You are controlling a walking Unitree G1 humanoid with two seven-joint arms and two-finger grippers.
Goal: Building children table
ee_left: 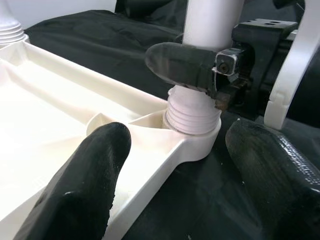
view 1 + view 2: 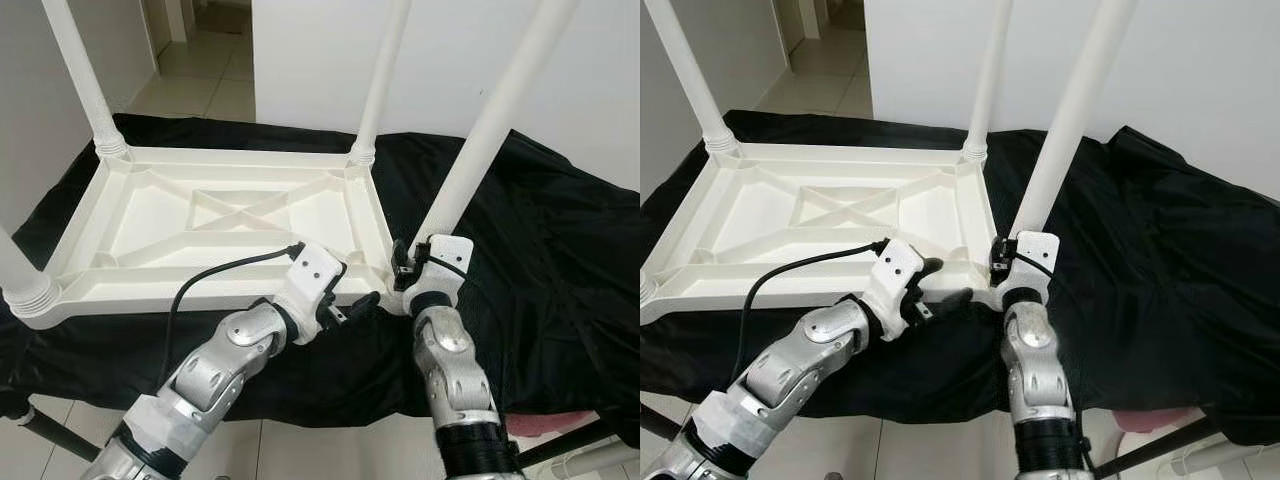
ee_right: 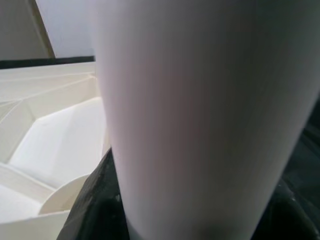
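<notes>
A white plastic table top (image 2: 150, 215) lies upside down on a black cloth. Its legs stand up from the corners: far left (image 2: 85, 80), far right (image 2: 380, 90), near left (image 2: 25, 285) and near right (image 2: 480, 140). My right gripper (image 2: 405, 265) is shut on the near right leg (image 3: 200, 115) just above its ribbed base (image 1: 192, 117). My left gripper (image 2: 352, 290) is open at that same corner, one of its fingers (image 1: 95, 170) over the rim and the other outside it above the cloth.
The black cloth (image 2: 540, 260) covers the whole work surface and hangs over its near edge. A white wall stands behind, with a tiled hallway (image 2: 205, 70) at the back left. Something pink (image 2: 560, 425) sits low at the right.
</notes>
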